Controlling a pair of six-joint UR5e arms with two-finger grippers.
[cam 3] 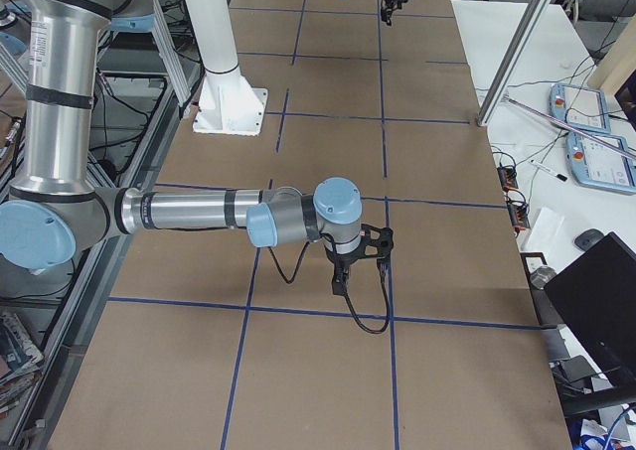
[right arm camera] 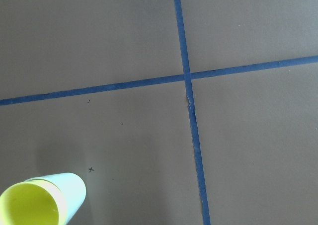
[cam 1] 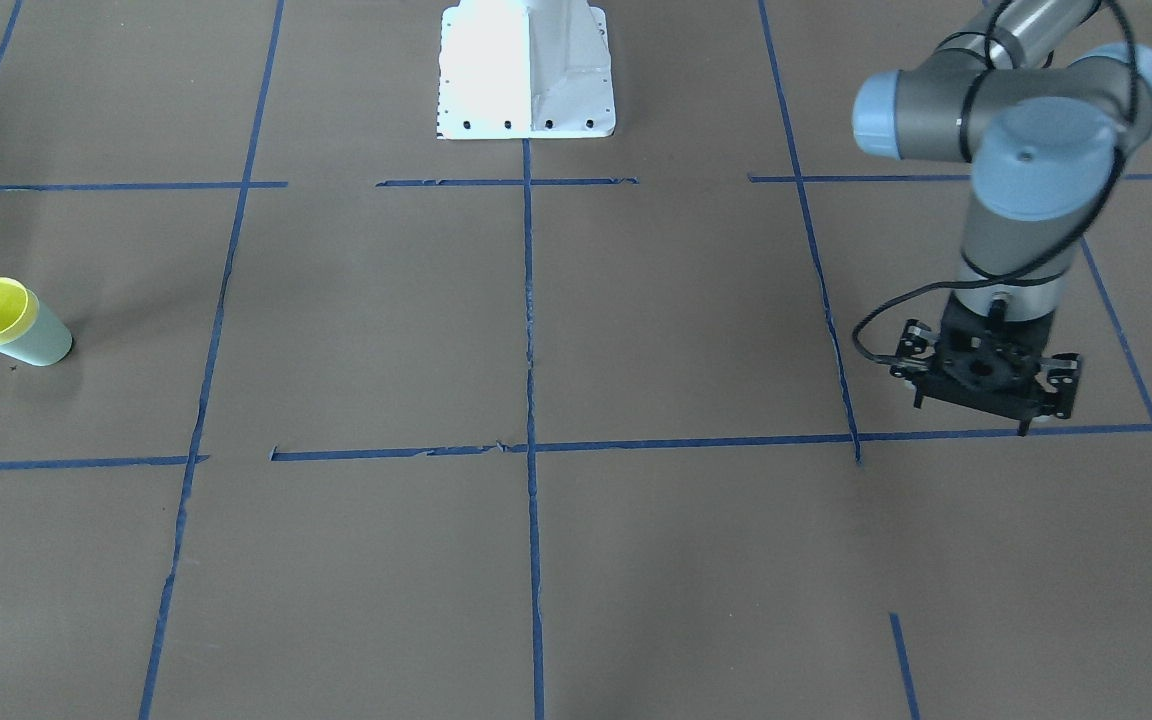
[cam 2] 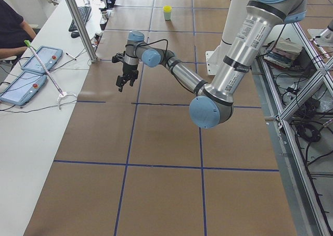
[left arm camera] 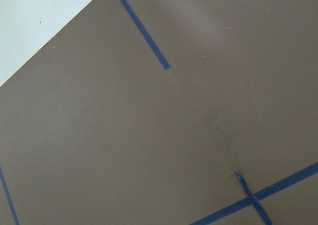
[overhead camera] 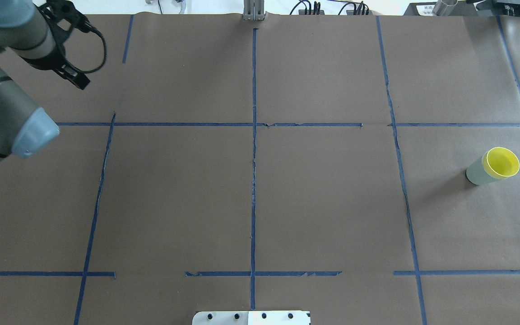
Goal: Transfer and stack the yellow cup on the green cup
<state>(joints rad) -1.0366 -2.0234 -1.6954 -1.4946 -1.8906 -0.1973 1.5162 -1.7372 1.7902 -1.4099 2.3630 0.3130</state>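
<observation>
My left pincer point(cam 2: 123, 84) hangs over brown paper point(overhead camera: 323, 203), upper left overhead; my right pincer point(cam 3: 343, 279) shows only from the side; both stand fully open. One yellow cup point(overhead camera: 503, 161) sits nested in one green cup point(overhead camera: 476, 175), mid-right overhead; my right wrist view catches both lower left, my left only blue tape point(left arm camera: 144, 34).

Bare table point(overhead camera: 323, 198) surrounds the yellow cup point(overhead camera: 503, 161) nested in green cup point(overhead camera: 476, 174).
</observation>
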